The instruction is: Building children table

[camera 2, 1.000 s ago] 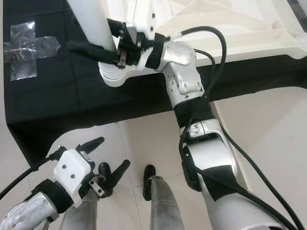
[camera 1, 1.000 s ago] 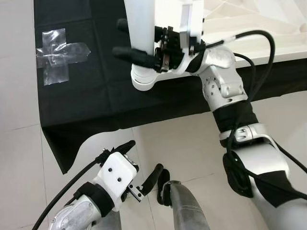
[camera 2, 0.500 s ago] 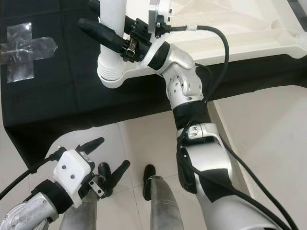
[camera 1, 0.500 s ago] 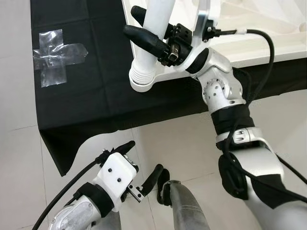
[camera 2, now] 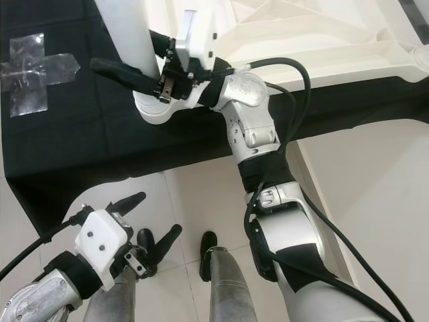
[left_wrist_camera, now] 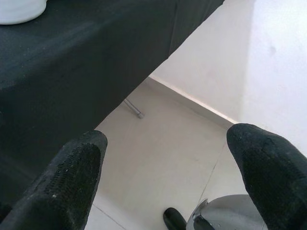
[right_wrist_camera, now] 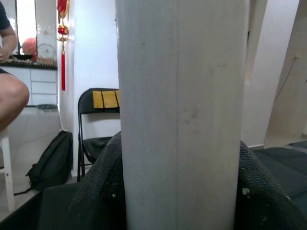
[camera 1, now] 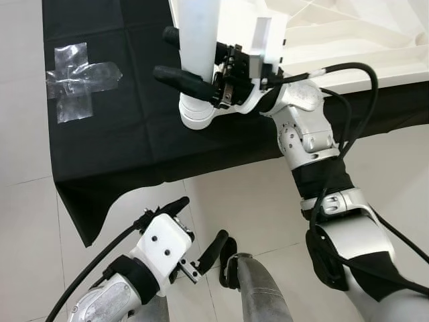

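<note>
Swung back upright from its tilt, the leg (camera 1: 198,47), seemingly light, stiff, smooth plastic, sits clamped in the right tool (camera 1: 175,57) at 12 o'clock, best held mid-shaft; left tool (camera 1: 194,231) idles apart.

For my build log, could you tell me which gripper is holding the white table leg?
The right gripper, shut on the white table leg; the left gripper hangs open above the floor.

table leg (camera 1: 198,60): plain white
tabletop (camera 1: 348,40): white, ribbed
cloth (camera 1: 127,127): black
tape cross (camera 1: 77,77): clear, glossy
floor tiles (camera 1: 27,215): pale grey-white
right gripper (camera 1: 179,64): black fingers, white housing
left gripper (camera 1: 194,225): black fingers, white housing
folding chair (right_wrist_camera: 98,127): black, yellow backrest pads
</note>
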Available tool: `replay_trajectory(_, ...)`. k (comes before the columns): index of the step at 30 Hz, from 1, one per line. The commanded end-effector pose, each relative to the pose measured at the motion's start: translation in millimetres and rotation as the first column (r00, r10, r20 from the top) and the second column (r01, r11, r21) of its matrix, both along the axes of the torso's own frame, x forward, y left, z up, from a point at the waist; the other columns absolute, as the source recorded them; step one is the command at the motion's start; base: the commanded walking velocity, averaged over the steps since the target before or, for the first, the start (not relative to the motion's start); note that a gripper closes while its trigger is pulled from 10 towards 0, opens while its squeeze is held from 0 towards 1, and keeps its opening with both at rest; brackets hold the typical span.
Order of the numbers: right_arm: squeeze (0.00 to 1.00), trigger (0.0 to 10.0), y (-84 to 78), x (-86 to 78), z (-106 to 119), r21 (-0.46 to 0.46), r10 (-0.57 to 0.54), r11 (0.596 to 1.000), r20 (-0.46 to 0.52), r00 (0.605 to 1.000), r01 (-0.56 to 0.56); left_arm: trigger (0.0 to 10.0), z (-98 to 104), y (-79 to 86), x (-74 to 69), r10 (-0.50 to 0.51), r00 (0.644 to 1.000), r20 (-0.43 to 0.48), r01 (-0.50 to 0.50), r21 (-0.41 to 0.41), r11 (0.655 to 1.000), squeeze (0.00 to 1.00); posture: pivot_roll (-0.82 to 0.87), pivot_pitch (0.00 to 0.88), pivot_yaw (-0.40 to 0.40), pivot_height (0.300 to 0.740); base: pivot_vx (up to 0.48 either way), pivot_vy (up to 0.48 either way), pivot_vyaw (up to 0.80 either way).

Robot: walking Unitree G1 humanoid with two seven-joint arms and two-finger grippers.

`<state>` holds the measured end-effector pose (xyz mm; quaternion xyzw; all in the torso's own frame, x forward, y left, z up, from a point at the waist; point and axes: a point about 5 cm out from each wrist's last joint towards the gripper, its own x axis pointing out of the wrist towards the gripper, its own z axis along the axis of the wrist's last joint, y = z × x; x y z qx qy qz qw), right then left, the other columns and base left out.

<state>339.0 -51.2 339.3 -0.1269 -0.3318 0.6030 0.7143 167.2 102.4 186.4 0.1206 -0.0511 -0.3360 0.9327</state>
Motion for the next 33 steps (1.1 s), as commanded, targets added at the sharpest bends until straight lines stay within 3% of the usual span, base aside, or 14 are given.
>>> replay_trajectory(1, 0.0, 10.0, -2.7, 12.4, -42.8, -0.126, -0.064, 0.991, -0.146, 0.987, 0.046, 10.0, -7.5, -2.2, -3.1, -0.015, 0.999, -0.04, 0.015, 0.004, 1.0, 0.0, 0.12, 0.511, -0.078, 0.74, 0.0, 0.0, 0.0)
replay_trajectory(6, 0.0, 10.0, -3.4, 14.1, -42.5, -0.145, -0.079, 0.988, -0.146, 0.986, 0.057, 10.0, -7.8, -2.2, -3.0, -0.015, 0.999, -0.04, 0.016, 0.005, 1.0, 0.0, 0.12, 0.508, -0.08, 0.74, 0.0, 0.0, 0.0)
replay_trajectory(9, 0.0, 10.0, -2.6, 16.6, -46.1, -0.214, -0.099, 0.975, -0.145, 0.984, 0.066, 10.0, -7.9, -2.3, -2.7, -0.015, 0.999, -0.038, 0.016, 0.006, 1.0, 0.0, 0.12, 0.506, -0.081, 0.74, 0.0, 0.0, 0.0)
replay_trajectory(16, 0.0, 10.0, -0.1, 23.5, -45.4, -0.235, -0.146, 0.967, -0.186, 0.972, 0.1, 10.0, -8.0, -2.5, -2.6, -0.017, 0.999, -0.037, 0.017, 0.008, 1.0, 0.0, 0.11, 0.503, -0.085, 0.74, 0.0, 0.0, 0.0)
replay_trajectory(23, 0.0, 10.0, 0.4, 34.0, -46.0, -0.185, -0.235, 0.965, -0.289, 0.928, 0.186, 10.0, -8.4, -4.0, -3.5, -0.017, 0.999, -0.037, 0.018, 0.006, 1.0, 0.0, 0.11, 0.508, -0.09, 0.74, 0.0, 0.0, 0.0)
replay_trajectory(28, 0.0, 10.0, -7.9, 43.5, -55.3, -0.083, -0.349, 0.935, -0.384, 0.855, 0.344, 10.0, -9.3, -4.0, -4.4, -0.018, 0.999, -0.041, 0.019, 0.008, 1.0, 0.0, 0.1, 0.513, -0.091, 0.74, 0.0, 0.0, 0.0)
replay_trajectory(33, 0.0, 10.0, -8.4, 43.5, -61.6, -0.003, -0.399, 0.899, -0.42, 0.815, 0.439, 10.0, -8.9, -4.5, -3.2, -0.022, 0.999, -0.037, 0.022, 0.008, 1.0, 0.0, 0.1, 0.511, -0.089, 0.74, 0.0, 0.0, 0.0)
